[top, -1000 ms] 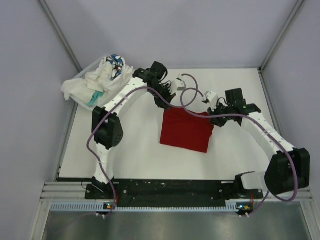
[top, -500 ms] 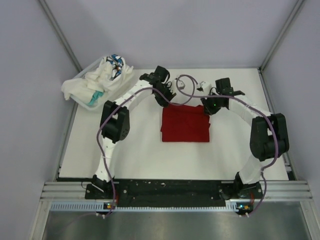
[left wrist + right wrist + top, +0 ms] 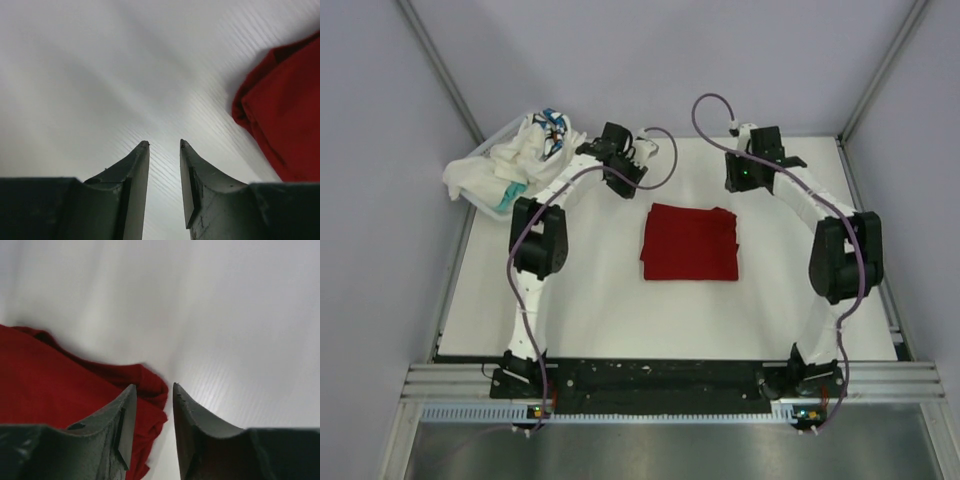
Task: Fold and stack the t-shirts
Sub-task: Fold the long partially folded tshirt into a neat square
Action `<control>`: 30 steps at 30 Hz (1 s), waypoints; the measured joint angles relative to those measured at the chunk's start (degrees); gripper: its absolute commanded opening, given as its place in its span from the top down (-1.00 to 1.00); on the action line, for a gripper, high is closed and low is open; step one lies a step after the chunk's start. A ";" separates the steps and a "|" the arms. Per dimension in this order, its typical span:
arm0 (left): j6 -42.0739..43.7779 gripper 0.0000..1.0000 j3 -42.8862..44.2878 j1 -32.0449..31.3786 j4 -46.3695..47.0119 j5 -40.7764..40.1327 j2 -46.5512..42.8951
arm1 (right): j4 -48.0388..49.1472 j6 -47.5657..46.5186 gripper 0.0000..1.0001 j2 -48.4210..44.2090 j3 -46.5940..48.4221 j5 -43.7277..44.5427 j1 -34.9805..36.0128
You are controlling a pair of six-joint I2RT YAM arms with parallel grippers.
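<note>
The folded deep red cloth t-shirt (image 3: 690,243) lies near the middle of the white tabletop (image 3: 590,300). The crumpled white t-shirts (image 3: 515,160) fill the white plastic tray (image 3: 492,210) at the far left corner. The left gripper (image 3: 164,145) and the right gripper (image 3: 154,386) are both spread and hold nothing.

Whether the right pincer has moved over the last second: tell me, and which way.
Yes. The right pincer has drawn back off the red t-shirt, toward the far edge of the table.

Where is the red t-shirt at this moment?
In the top view, the red t-shirt lies folded flat near the middle of the table, to the right of the tray of white t-shirts.
</note>
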 measured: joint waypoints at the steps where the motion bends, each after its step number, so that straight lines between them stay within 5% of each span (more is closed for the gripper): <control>1: -0.07 0.37 -2.43 0.17 0.33 0.79 -1.79 | -0.17 1.29 0.66 -1.36 -0.66 -1.31 -0.04; 4: -0.17 0.52 -12.68 -0.26 1.77 6.27 -9.88 | -0.31 5.55 1.00 -7.13 -5.62 -7.74 -0.11; 9: -0.20 0.61 -14.58 -3.41 2.36 12.94 -12.83 | -1.03 10.45 1.00 -7.43 -11.28 -14.34 -0.11; 20: -2.84 0.58 0.26 -3.85 -0.92 12.90 3.45 | -4.22 17.42 1.00 5.51 -5.09 -10.27 -0.13; 30: -5.07 0.56 6.23 -2.56 -0.70 6.82 7.06 | -3.15 25.09 0.90 12.61 3.65 -3.61 -1.64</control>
